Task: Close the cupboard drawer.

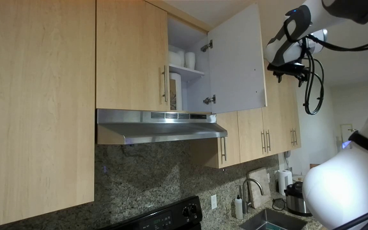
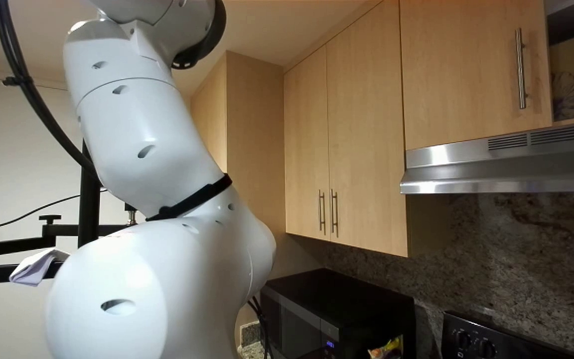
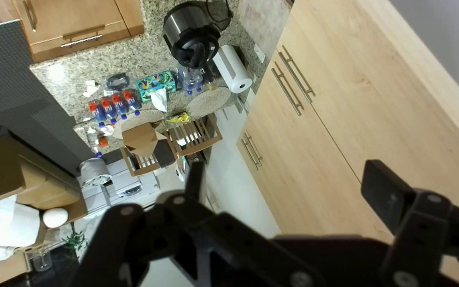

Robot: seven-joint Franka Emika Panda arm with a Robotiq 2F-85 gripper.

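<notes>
The cupboard drawer (image 1: 238, 60) is really a flat cabinet door, and it's standing wide open in an exterior view, hinged just above the right end of the range hood (image 1: 164, 127). White inner face showing, two metal hinges (image 1: 206, 47) holding it on. Left of it there's a white shelf (image 1: 187, 72) with white cups (image 1: 190, 60) or similar on it, can't tell exactly, and a tall white roll-like thing (image 1: 178, 92) standing below. The neighbouring maple door (image 1: 129, 57) is closed, silver bar handle (image 1: 165, 83) and all.

The gripper (image 1: 289, 81) hangs to the right of the door's free edge, pointing downward, with a visible gap between the two. Wrist view settles its state: fingers (image 3: 387, 195) spread well apart, pale cabinet doors (image 3: 293, 159) and some white wall (image 3: 233, 175) showing between them.

Also in the wrist view, a granite countertop (image 3: 134, 52) carries a black-and-steel cooker (image 3: 191, 36), a paper towel roll (image 3: 231, 68), a colourful tissue box (image 3: 155, 83) and a few bottles (image 3: 108, 108) with red and blue on them. In an exterior view the white arm (image 2: 167, 259) takes up a lot of the left side, with a black microwave (image 2: 337, 296) sitting to its right, under the cabinets (image 2: 357, 149)
</notes>
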